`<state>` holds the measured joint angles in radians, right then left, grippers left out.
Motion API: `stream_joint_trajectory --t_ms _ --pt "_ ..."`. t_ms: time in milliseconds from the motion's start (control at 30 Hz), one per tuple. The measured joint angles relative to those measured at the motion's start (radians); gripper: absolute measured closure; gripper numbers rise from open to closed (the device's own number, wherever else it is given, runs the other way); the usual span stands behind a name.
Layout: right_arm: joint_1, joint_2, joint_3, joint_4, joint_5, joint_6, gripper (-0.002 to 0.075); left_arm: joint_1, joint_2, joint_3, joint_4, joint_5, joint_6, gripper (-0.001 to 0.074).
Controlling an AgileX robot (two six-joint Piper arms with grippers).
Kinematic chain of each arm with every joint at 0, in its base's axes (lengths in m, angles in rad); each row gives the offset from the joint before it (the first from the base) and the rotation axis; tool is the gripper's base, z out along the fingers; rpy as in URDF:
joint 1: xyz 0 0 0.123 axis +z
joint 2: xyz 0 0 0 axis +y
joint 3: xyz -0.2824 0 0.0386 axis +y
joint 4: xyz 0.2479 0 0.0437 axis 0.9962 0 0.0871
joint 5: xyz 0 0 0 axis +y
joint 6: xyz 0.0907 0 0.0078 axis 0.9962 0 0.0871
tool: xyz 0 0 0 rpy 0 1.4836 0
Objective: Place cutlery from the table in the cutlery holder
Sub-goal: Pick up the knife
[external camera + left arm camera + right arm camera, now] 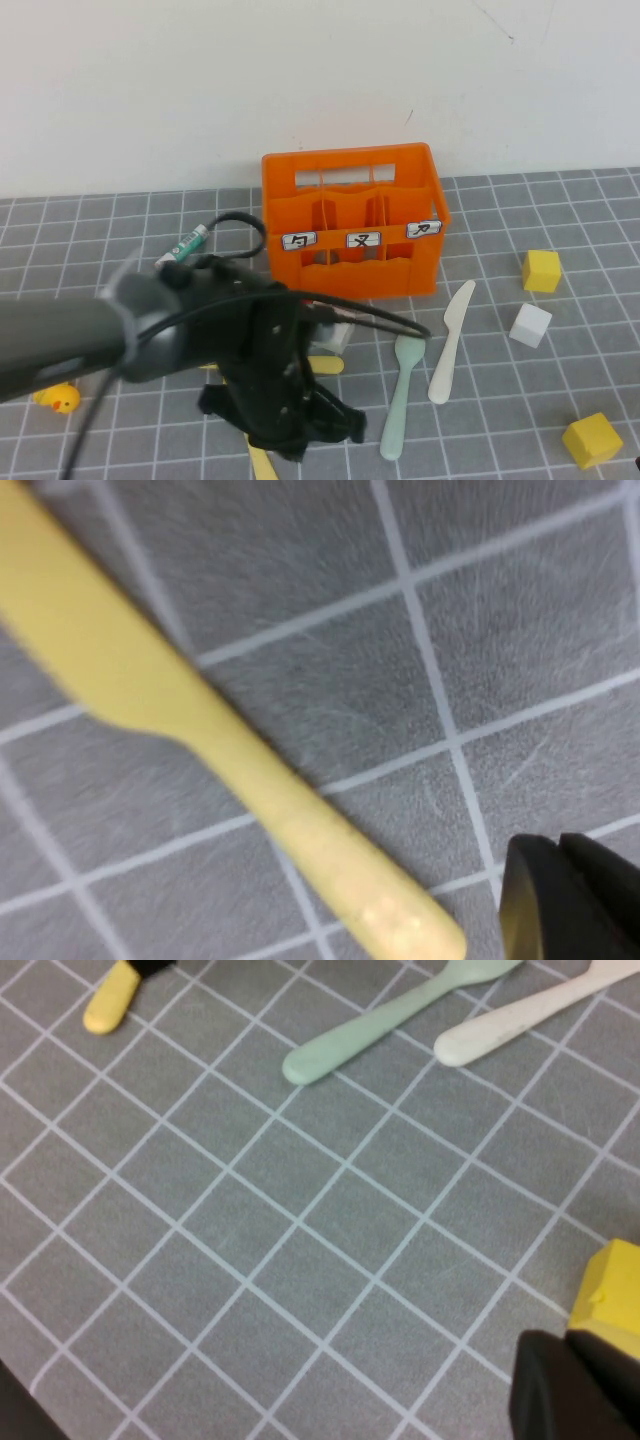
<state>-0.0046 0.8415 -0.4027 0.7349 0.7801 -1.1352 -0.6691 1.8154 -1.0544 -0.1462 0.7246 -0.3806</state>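
The table [90,240] is carrying everything, orange cutlery holder [350,225] sitting at the back. Left gripper [290,425] is hovering low over a pale yellow knife [200,750], jaws together, gripping nothing. Mint spoon [403,395] and cream-white knife [450,340] are lying side by side in front of the holder. Right gripper [575,1390] is sitting closed near a yellow cube [610,1285].

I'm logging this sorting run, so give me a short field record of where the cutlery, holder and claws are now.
holder: bright orange slotted plastic crate, at the table's back, no cutlery seen inside
on table: pale mint-green plastic spoon; cream-white plastic knife beside it
left claw: shut, low over pale yellow plastic knife, not holding it
right claw: shut, empty, near yellow cube
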Motion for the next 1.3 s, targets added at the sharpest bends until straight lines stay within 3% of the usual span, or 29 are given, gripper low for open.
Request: stream_joint_trajectory --t_ms 267,567,700,867,933,1033,1300 --pt "0.0 0.0 0.0 0.014 0.006 -0.024 0.0729 0.0 -0.19 0.187 0.03 -0.055 -0.154 0.0736" --pt "0.0 0.0 0.0 0.027 0.016 -0.035 0.0729 0.0 -0.213 0.297 0.065 -0.205 -0.341 0.0722" --pt "0.0 0.0 0.0 0.032 0.03 -0.043 0.0729 0.0 -0.215 0.297 0.101 -0.226 -0.378 0.0584" --pt "0.027 0.0 0.0 0.034 0.035 -0.055 0.0729 0.0 -0.206 0.297 0.118 -0.265 -0.412 0.0302" --pt "0.049 0.0 0.0 0.034 0.035 -0.069 0.0729 0.0 -0.179 0.297 0.118 -0.279 -0.418 0.0254" --pt "0.085 0.0 0.0 0.034 0.035 -0.092 0.0729 0.0 -0.13 0.297 0.12 -0.291 -0.425 0.0248" --pt "0.11 0.0 0.0 0.034 0.035 -0.112 0.0729 -0.012 -0.075 0.295 0.157 -0.288 -0.441 0.0327"
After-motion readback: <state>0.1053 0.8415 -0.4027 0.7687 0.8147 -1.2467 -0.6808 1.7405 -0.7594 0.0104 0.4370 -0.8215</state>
